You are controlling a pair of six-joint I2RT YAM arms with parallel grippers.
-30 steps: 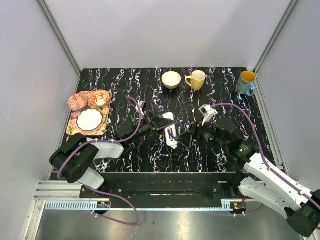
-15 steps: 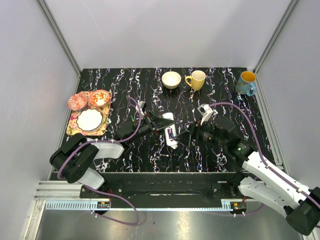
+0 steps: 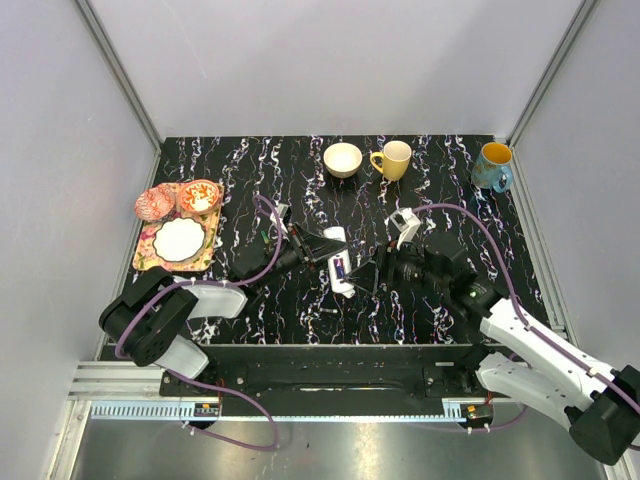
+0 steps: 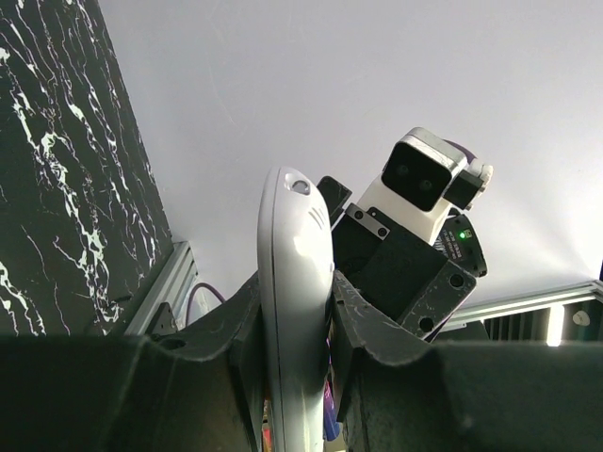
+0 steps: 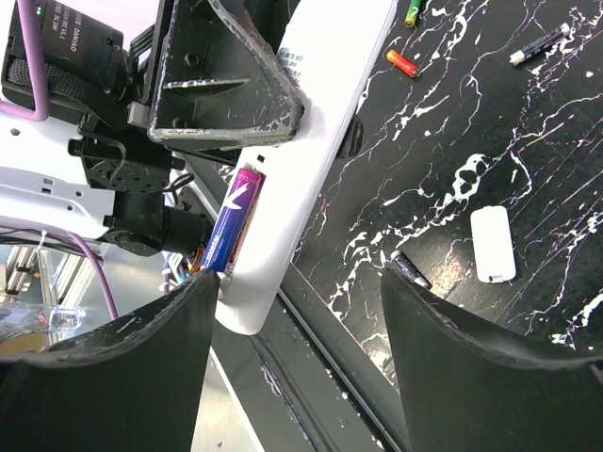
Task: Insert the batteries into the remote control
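Observation:
My left gripper [image 3: 327,250] is shut on the white remote control [image 3: 341,263] and holds it tilted above the table; in the left wrist view the remote [image 4: 294,273] is clamped between both jaws [image 4: 294,315]. A bluish-purple battery [image 5: 231,218] lies in the remote's [image 5: 325,113] open compartment. My right gripper [image 3: 366,274] is open and empty just right of the remote, its jaws [image 5: 297,282] wide apart. Loose batteries lie on the table: a red-orange one [image 5: 402,63], a dark one [image 5: 539,44] and another dark one [image 5: 412,270]. A small white cover [image 5: 493,244] lies nearby.
A cream bowl [image 3: 343,159], a yellow mug [image 3: 393,159] and a blue mug [image 3: 493,166] stand along the back. A patterned tray [image 3: 146,250] with a white plate and two red dishes [image 3: 199,195] is at the left. The table's near edge runs below the remote.
My right gripper has moved left, closer to the remote. The left gripper and the remote have not moved.

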